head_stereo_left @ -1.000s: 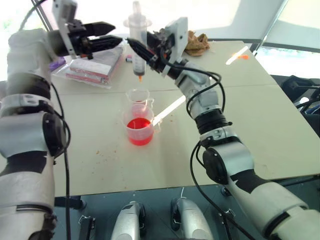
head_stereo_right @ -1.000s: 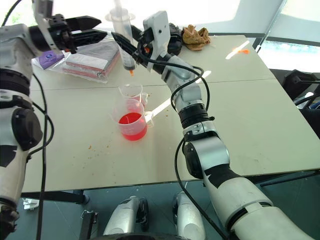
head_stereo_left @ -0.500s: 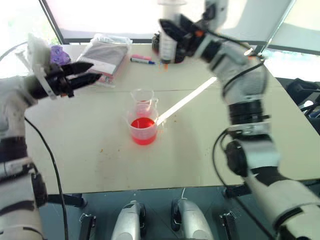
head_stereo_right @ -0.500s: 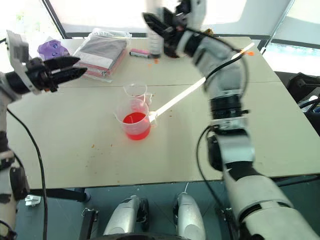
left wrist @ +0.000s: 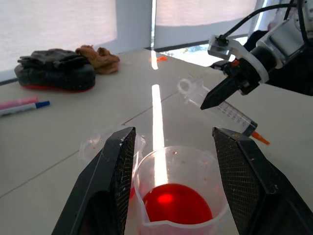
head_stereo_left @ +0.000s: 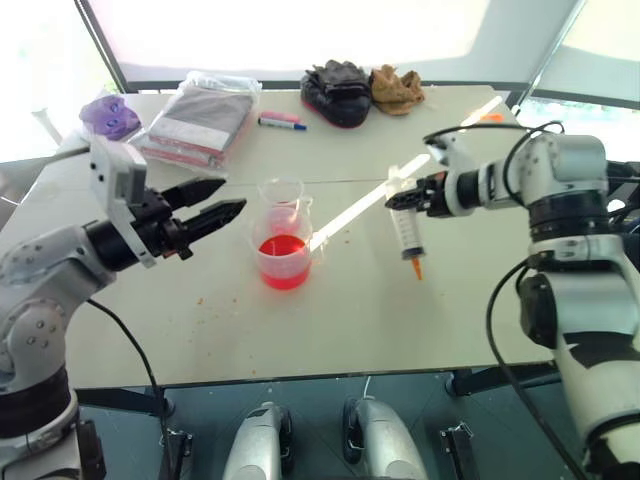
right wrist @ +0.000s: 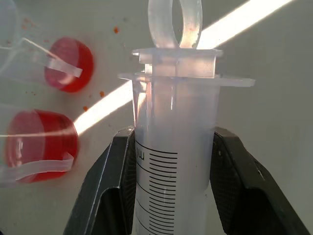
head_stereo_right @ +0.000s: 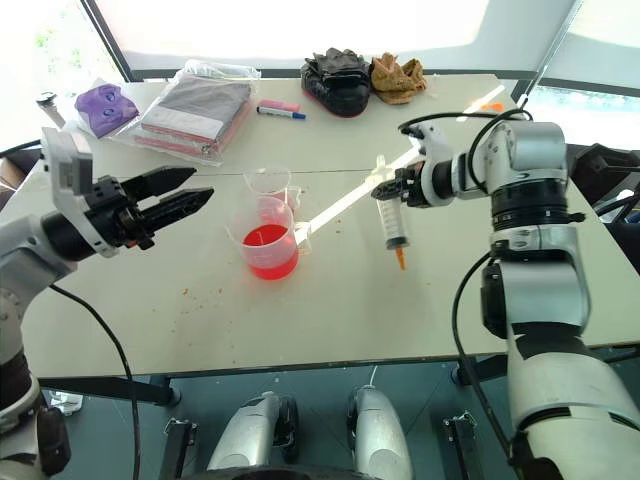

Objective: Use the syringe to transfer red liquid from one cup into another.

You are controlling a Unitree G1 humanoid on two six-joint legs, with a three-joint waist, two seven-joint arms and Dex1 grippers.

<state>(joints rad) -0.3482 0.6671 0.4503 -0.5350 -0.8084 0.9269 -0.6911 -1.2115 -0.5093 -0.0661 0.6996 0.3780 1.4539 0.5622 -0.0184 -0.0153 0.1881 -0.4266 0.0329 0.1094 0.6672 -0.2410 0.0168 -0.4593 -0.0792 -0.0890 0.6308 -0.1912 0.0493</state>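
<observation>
black cloth (head_stereo_left: 337, 79), marker (head_stereo_left: 282, 123), bagged packets (head_stereo_left: 196, 118)

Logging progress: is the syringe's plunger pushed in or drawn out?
Pushed in. In the right wrist view the plunger's ring sits just above the syringe flange, and the barrel looks clear, not red.

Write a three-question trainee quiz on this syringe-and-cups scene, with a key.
1. True or false: the right gripper holds the syringe with its orange tip pointing down.
2. Which cup holds more red liquid: A) the wider cup, B) the narrower cup?
3. Fill in: the left gripper's fingers are ____.

Key: 1 true; 2 A; 3 open, holding nothing.
</observation>
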